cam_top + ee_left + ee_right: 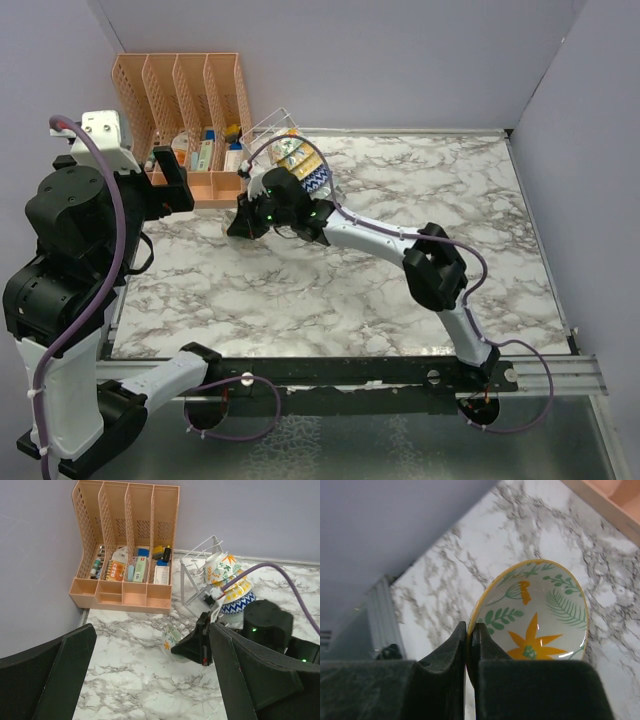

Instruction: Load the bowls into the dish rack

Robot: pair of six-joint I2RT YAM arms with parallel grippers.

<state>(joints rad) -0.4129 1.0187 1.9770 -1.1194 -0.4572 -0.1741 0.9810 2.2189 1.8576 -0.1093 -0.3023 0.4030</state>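
Note:
My right gripper [470,630] is shut on the yellow rim of a cream bowl [540,615] painted with an orange star flower and green leaves. In the left wrist view that bowl [171,639] is tipped on its side just above the marble, left of the right gripper [192,645]. Behind it stands the wire dish rack [200,555], which holds a floral bowl [222,567] and a blue zigzag bowl [239,602]. From above, the rack [270,125] sits just behind the right gripper [243,222]. My left gripper [150,680] hangs open and holds nothing, raised at the table's left.
An orange slotted organizer [180,100] with small items stands in the back left corner, just left of the rack. Grey walls close the table at the back and on both sides. The right arm [430,265] stretches across the marble top [400,190].

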